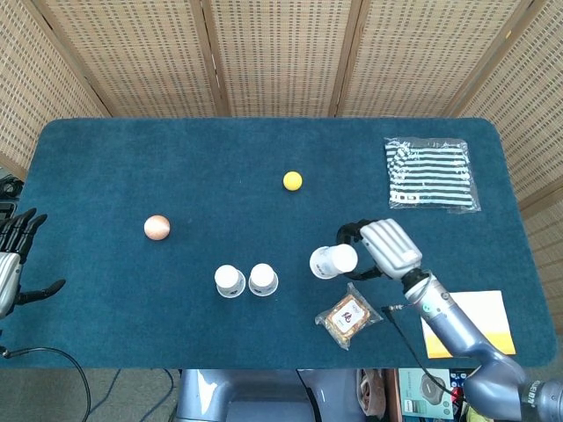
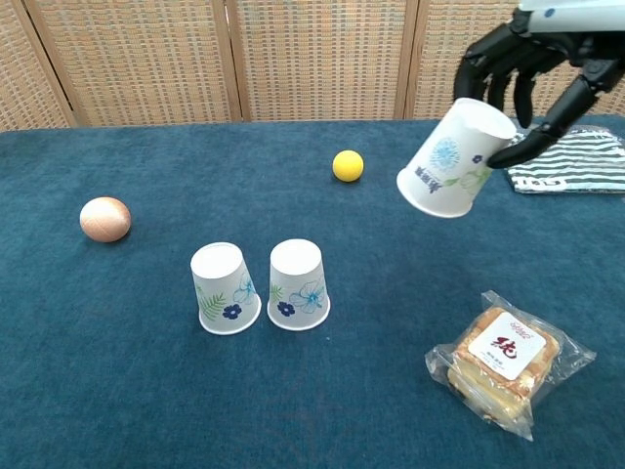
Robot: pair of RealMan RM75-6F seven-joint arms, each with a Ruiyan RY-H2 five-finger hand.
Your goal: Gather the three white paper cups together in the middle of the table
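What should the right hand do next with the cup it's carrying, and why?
Probably carry it a bit further left and set it down upside down on top of the two cups. The right hand holds the third cup tilted above the table, while the right cup and left cup already stand together mid-table.

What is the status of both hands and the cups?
Right robot hand holds third cup, tilted, off the table. Left robot hand open, idle. Two cups upside-down, mid-table. Snack packet nearby.
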